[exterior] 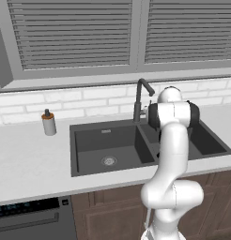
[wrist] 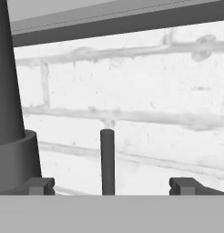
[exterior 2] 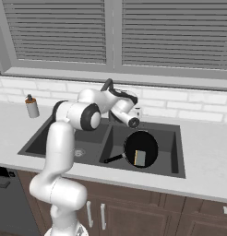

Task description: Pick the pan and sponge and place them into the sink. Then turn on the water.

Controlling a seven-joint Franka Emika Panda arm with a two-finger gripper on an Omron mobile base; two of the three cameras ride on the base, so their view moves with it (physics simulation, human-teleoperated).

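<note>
In the hand view the gripper (wrist: 111, 184) is spread wide, its two dark fingertips (wrist: 41, 185) standing far apart at the bottom with nothing between them but a thin dark upright rod, the faucet lever (wrist: 107, 161), which rises just ahead of the gap; the thick dark column of the faucet (wrist: 7, 91) stands to one side of it, and the white tiled backsplash (wrist: 141, 91) lies beyond. From the right base view, nearest the front edge of the counter (exterior 2: 203, 179), the sink (exterior 2: 177, 152) holds the pan (exterior 2: 150, 144) in its right basin, handle pointing toward the divider, with the sponge (exterior 2: 140, 157) lying on the pan's floor. So both things seem already placed, and the step in hand looks like turning on the water: no stream shows under the spout. Further back, the arm's wrist reaches over the divider toward the faucet base, where the hand sits close to the wall. In the left base view the left basin shows its silver drain (exterior: 108, 161), and a soap dispenser (exterior: 49, 123) stands well apart on the counter. The next move likely calls for easing forward until a finger meets the lever, then pushing it sideways; aim matters, since the rod is slim.
</note>
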